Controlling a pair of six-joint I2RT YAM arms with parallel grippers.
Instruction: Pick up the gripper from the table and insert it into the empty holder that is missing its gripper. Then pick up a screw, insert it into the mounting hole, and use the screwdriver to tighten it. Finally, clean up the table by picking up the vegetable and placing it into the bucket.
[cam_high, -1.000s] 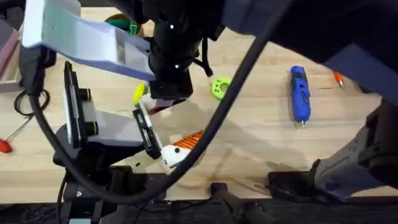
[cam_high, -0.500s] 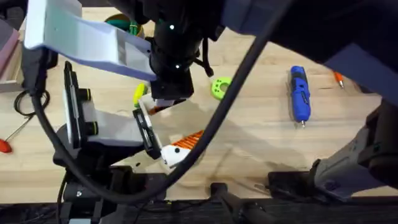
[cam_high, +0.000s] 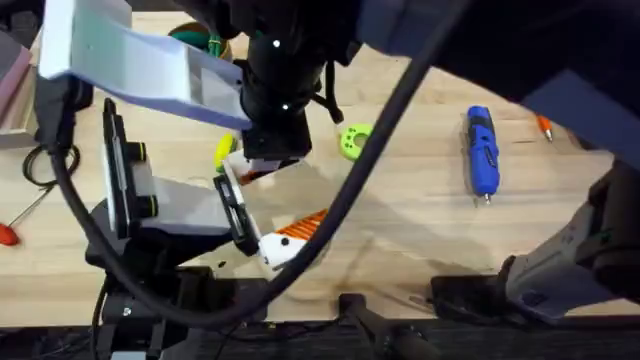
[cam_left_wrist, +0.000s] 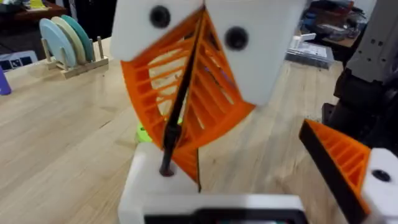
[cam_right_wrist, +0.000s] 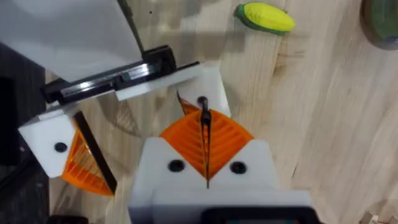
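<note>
My right gripper (cam_high: 266, 160) (cam_right_wrist: 204, 124) (cam_left_wrist: 186, 124) is shut on a thin black screw (cam_right_wrist: 204, 118) (cam_left_wrist: 174, 134). The screw's end rests at the hole of the white holder (cam_right_wrist: 202, 78) (cam_left_wrist: 155, 183) on the left arm. A sliver of the orange gripper (cam_right_wrist: 185, 102) shows at that holder, mostly hidden. My left gripper (cam_left_wrist: 261, 168) (cam_high: 265, 205) is open, and its other finger (cam_left_wrist: 345, 158) (cam_right_wrist: 81, 158) (cam_high: 300, 227) carries an orange tip. The blue screwdriver (cam_high: 482, 150) lies at the right of the table (cam_high: 420, 220). The yellow vegetable (cam_high: 224, 150) (cam_right_wrist: 264, 17) lies near the bucket (cam_high: 200, 42) (cam_right_wrist: 382, 22).
A green round piece (cam_high: 353, 140) sits right of my right gripper. A red-handled tool (cam_high: 8, 232) lies at the left edge, and an orange-handled driver (cam_high: 545, 127) at the far right. Black cables cross the left side. A plate rack (cam_left_wrist: 65, 40) stands farther off.
</note>
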